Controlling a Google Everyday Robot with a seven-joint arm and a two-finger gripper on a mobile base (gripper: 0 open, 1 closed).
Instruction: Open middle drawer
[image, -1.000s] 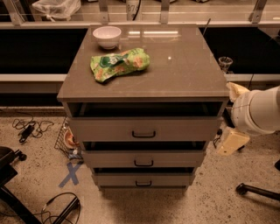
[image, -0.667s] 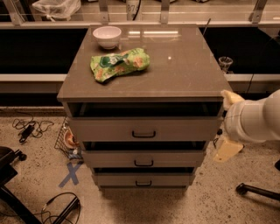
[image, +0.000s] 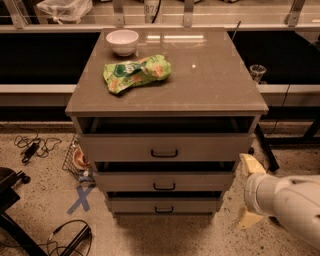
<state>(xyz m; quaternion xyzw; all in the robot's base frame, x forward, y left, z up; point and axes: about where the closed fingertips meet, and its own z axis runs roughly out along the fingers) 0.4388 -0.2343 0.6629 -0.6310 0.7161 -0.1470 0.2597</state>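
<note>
Gripper is low, off the cabinet's right front corner, with its jaws released, spread wide and holding nothing. Middle drawer is just left of the jaws at roughly their height. Its black handle is further left, untouched. My read: it's staged at drawer level to swing in front and hook that handle. Bowl and snack bag are up-left on the worktop, out of the path.

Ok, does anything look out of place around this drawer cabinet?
A crumpled green snack bag lies loose on the cabinet top by a white bowl, and cables sprawl on the floor. The middle drawer sits square. The end effector hangs right of it, open.
</note>
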